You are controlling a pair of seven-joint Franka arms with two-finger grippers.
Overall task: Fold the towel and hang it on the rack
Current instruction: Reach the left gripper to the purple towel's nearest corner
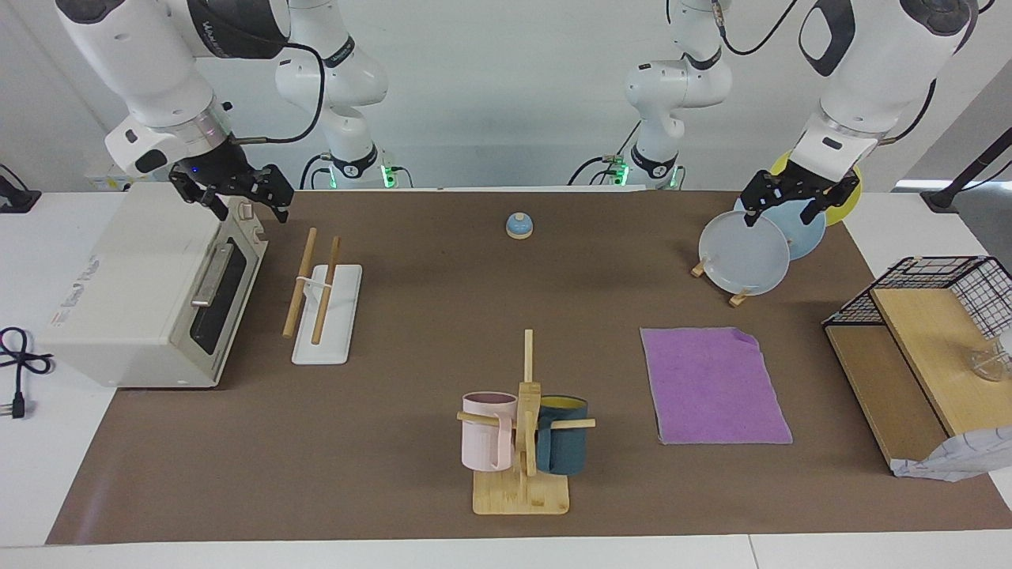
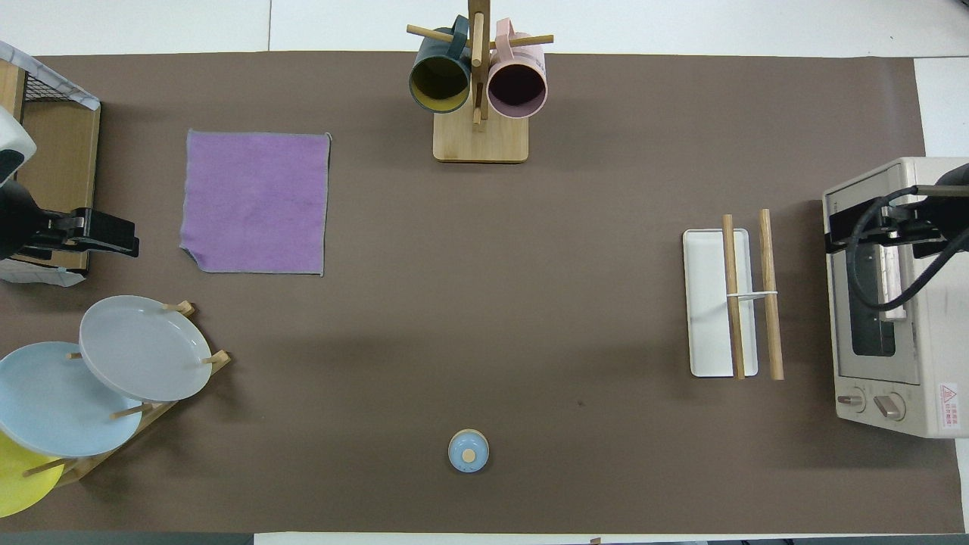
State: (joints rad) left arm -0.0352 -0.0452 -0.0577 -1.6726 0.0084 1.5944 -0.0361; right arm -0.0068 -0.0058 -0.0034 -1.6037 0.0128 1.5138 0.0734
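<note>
Purple towel point(image 1: 714, 386): flat, unfolded, toward worktop's left-arm end. Rack point(image 1: 326, 299): right-arm end, beside toaster oven point(image 1: 150, 296). Left pincer point(image 1: 797, 204) over plates point(image 1: 746, 253), right pincer point(image 1: 231, 193) over oven; both look open to me. Risk: a shallow pinch drags thin cloth.

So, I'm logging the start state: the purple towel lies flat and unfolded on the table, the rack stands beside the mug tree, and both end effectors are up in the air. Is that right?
One detail is wrong. The rack stands beside the toaster oven, not the mug tree, as the facing view shows. The rest holds: the towel lies flat and unfolded, and the left end effector and right end effector are raised.
</note>
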